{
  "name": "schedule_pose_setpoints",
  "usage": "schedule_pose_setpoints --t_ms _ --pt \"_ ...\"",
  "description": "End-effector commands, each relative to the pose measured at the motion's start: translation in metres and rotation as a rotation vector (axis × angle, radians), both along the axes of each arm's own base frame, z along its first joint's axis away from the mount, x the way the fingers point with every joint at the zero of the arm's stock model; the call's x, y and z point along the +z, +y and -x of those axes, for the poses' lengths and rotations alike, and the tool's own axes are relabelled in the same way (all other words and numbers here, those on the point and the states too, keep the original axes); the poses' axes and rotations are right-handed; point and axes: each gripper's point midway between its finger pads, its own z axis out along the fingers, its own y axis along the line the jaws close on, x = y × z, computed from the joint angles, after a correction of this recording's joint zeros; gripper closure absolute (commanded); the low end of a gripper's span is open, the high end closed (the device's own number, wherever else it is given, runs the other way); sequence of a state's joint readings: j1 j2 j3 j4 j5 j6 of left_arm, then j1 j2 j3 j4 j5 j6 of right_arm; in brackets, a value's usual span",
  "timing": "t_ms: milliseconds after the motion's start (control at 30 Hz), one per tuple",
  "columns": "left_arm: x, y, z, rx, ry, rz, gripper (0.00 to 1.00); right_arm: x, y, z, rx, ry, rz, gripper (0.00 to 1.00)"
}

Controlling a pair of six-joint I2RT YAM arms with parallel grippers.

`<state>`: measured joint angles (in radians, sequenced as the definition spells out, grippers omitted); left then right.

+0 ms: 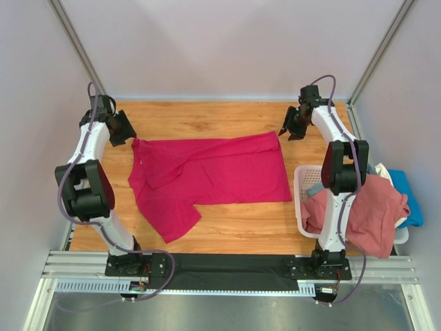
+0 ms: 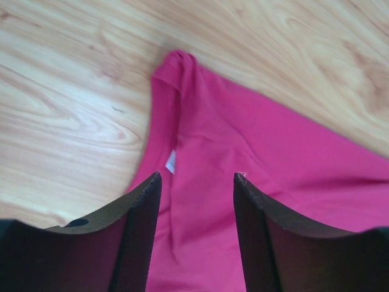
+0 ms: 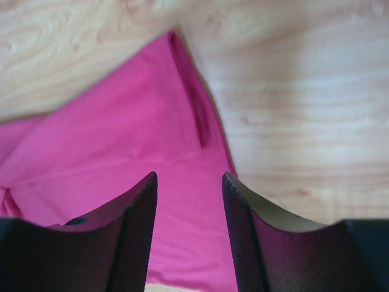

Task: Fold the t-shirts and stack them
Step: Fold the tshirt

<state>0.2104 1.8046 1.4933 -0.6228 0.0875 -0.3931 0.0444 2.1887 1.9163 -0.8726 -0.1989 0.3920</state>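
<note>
Red shirt [image 1: 213, 172]: we log it spread mid-table [image 1: 227, 231], one part trailing toward near-left.
L gripper [image 2: 197, 179]: jaws apart, nothing held; we place it over shirt's far-left corner, neck label [image 2: 171, 162] just below.
R gripper [image 3: 189, 176]: jaws apart, empty; over far-right corner.
Basket [image 1: 302, 181]: table's right edge; pink shirt [image 1: 365, 210] draped over it, blue shirt [image 1: 408, 196] at its right.

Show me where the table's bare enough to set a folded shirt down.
Bare table runs along the far edge between left hand and right hand, behind the magenta t-shirt. A second patch lies in front of it, toward the basket. Crowded: the right edge, basket heaped with shirts.
</note>
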Motion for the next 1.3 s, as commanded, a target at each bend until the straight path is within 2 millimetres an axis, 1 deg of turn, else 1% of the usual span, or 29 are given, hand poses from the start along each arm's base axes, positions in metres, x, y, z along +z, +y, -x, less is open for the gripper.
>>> schedule_pose_setpoints --t_ms 0,33,67,100,133,200,267,300,333,367,400,433,500,533,567,633,667,700,733,767,867,900,933,967,1067,1133,1200,1267 --pt "-0.001 -0.032 0.025 -0.084 0.023 0.056 0.43 0.011 0.007 0.018 0.004 -0.017 -0.045 0.52" --pt "-0.004 -0.042 0.03 -0.108 0.041 0.067 0.41 0.009 0.012 0.02 0.001 -0.013 -0.072 0.52" --pt "-0.007 -0.047 0.032 -0.124 0.05 0.08 0.39 0.003 0.015 0.024 -0.003 0.006 -0.092 0.52" --pt "-0.014 -0.051 0.035 -0.136 0.065 0.1 0.38 0.003 0.018 0.021 -0.026 -0.001 -0.119 0.5" --pt "-0.016 -0.056 0.034 -0.146 0.061 0.128 0.37 0.001 0.023 0.021 -0.028 0.003 -0.143 0.49" --pt "-0.023 -0.06 0.031 -0.157 0.064 0.147 0.38 -0.005 0.026 0.018 -0.06 0.006 -0.175 0.48" --pt "-0.033 -0.057 0.023 -0.149 0.06 0.142 0.38 -0.009 0.029 0.016 -0.073 0.013 -0.197 0.45" --pt "-0.034 -0.053 0.018 -0.144 0.057 0.132 0.38 -0.012 0.028 0.016 -0.085 0.015 -0.199 0.43" --pt "-0.047 -0.05 0.017 -0.133 0.095 0.127 0.38 -0.013 0.03 0.015 -0.105 0.022 -0.21 0.43" --pt "-0.052 -0.047 0.015 -0.128 0.115 0.127 0.38 -0.015 0.03 0.015 -0.116 0.027 -0.215 0.43" --pt "-0.046 -0.043 0.007 -0.12 0.109 0.117 0.38 -0.016 0.03 0.013 -0.123 0.028 -0.219 0.44" --pt "-0.054 -0.037 0.01 -0.096 0.151 0.101 0.38 -0.017 0.031 0.013 -0.14 0.034 -0.227 0.45" --pt "-0.051 -0.03 0.006 -0.066 0.145 0.089 0.37 -0.022 0.031 0.011 -0.155 0.043 -0.232 0.46" --pt "-0.046 -0.028 0.005 -0.057 0.134 0.083 0.36 -0.024 0.032 0.01 -0.161 0.047 -0.239 0.47" --pt "-0.045 -0.027 0.006 -0.053 0.132 0.084 0.36 -0.03 0.033 0.01 -0.176 0.063 -0.247 0.47" --pt "-0.042 -0.025 0.008 -0.042 0.135 0.071 0.34 -0.033 0.034 0.009 -0.194 0.078 -0.257 0.49" --pt "-0.036 -0.024 0.009 -0.041 0.121 0.06 0.33 -0.037 0.035 0.01 -0.209 0.091 -0.261 0.5" --pt "-0.035 -0.022 0.011 -0.037 0.122 0.045 0.31 -0.038 0.035 0.01 -0.216 0.09 -0.264 0.5" --pt "-0.029 -0.019 0.012 -0.031 0.108 0.038 0.29 -0.039 0.035 0.01 -0.221 0.093 -0.267 0.51" --pt "-0.028 -0.018 0.012 -0.031 0.1 0.034 0.28 -0.041 0.035 0.011 -0.231 0.099 -0.27 0.51" --pt "-0.032 -0.016 0.01 -0.044 0.104 0.045 0.27 -0.045 0.036 0.009 -0.236 0.101 -0.274 0.54" --pt "-0.034 -0.019 0.008 -0.059 0.106 0.066 0.28 -0.046 0.035 0.009 -0.237 0.101 -0.273 0.58" --pt "-0.043 -0.021 0.01 -0.061 0.14 0.082 0.29 -0.047 0.036 0.009 -0.236 0.104 -0.273 0.59" --pt "-0.045 -0.02 0.008 -0.063 0.142 0.085 0.3 -0.048 0.035 0.009 -0.236 0.108 -0.271 0.6" --pt "-0.056 -0.022 0.006 -0.066 0.16 0.104 0.33 -0.051 0.034 0.01 -0.232 0.111 -0.253 0.66" --pt "-0.064 -0.021 0.007 -0.061 0.182 0.105 0.36 -0.051 0.033 0.008 -0.23 0.109 -0.248 0.69" --pt "-0.071 -0.02 0.006 -0.059 0.192 0.101 0.4 -0.052 0.034 0.008 -0.224 0.112 -0.249 0.75" --pt "-0.073 -0.019 0.004 -0.058 0.194 0.1 0.46 -0.054 0.033 0.008 -0.22 0.117 -0.245 0.8"
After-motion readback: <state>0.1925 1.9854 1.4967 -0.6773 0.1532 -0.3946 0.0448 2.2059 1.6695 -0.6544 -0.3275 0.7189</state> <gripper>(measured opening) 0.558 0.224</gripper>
